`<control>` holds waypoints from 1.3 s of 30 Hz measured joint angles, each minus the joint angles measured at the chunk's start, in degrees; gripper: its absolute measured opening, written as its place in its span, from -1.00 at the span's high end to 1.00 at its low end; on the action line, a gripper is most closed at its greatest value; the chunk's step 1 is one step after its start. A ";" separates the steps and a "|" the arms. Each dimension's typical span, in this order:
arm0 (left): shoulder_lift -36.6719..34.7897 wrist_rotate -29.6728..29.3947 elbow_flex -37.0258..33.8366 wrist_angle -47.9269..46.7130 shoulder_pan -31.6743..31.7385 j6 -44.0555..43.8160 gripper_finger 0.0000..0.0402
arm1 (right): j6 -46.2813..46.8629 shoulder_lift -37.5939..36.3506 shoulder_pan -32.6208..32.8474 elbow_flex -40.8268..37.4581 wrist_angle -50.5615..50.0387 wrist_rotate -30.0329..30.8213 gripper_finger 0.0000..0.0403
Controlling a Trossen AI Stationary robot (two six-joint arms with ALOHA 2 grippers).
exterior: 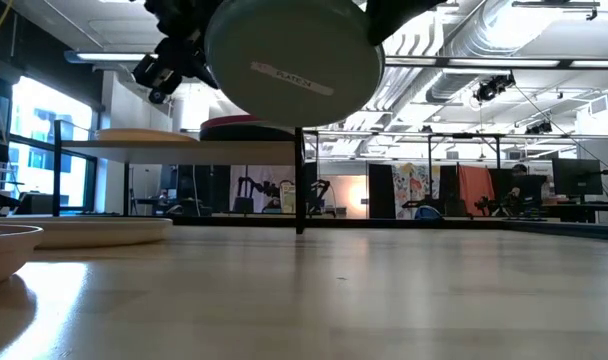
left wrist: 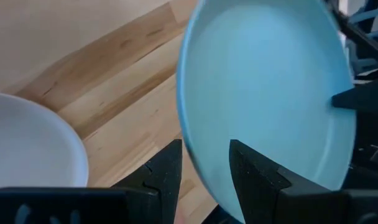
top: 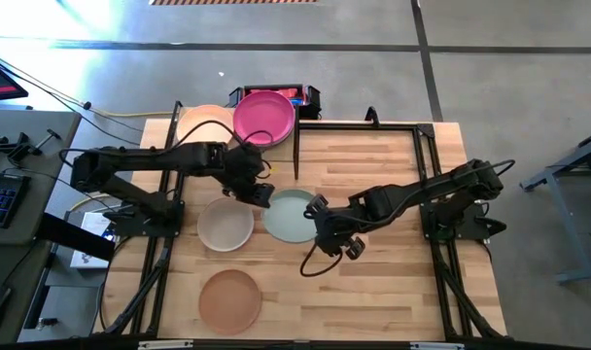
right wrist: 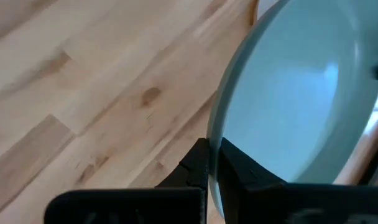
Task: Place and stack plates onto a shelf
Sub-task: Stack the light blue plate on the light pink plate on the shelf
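While the high view sets the pale green plate (top: 292,215) near the middle of the table (top: 393,282), only the low view shows it lifted clear of the wood, its underside and a label facing the camera. The right gripper (top: 320,216) pinches its rim, fingers pressed together on the edge in the right wrist view. The left gripper (top: 260,194) stands spread at the opposite rim, one finger (left wrist: 254,171) over the plate's inner face, the other (left wrist: 167,174) outside; contact is hard to judge.

An off-white plate (top: 225,224) lies just beside it and a tan plate (top: 229,299) nearer the front edge. On the shelf (exterior: 184,145) sit a magenta plate (top: 264,117) and a peach plate (top: 200,123), partly hidden by the left arm.

Beyond the slatted wood stretches a grey floor, with ducts and monitors in the room behind.
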 joint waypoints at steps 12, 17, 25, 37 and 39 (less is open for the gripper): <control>3.14 -0.62 -0.02 4.08 -0.31 1.99 0.47 | -0.15 0.00 0.02 0.00 -1.12 0.39 1.00; 2.87 -1.41 -0.02 4.14 -0.29 2.92 0.71 | -0.22 0.00 0.02 -0.02 -1.94 0.32 1.00; 2.89 -4.39 -0.02 4.62 -0.27 4.24 0.97 | -0.35 0.00 0.05 -0.01 -1.62 0.29 1.00; 2.89 -4.15 -0.02 4.99 -0.27 4.67 0.96 | 0.53 0.00 0.07 -0.02 -0.16 -0.21 0.98; 2.88 -4.10 -0.02 4.99 -0.27 4.64 0.96 | 1.74 0.00 0.06 -0.02 -0.05 -0.19 0.92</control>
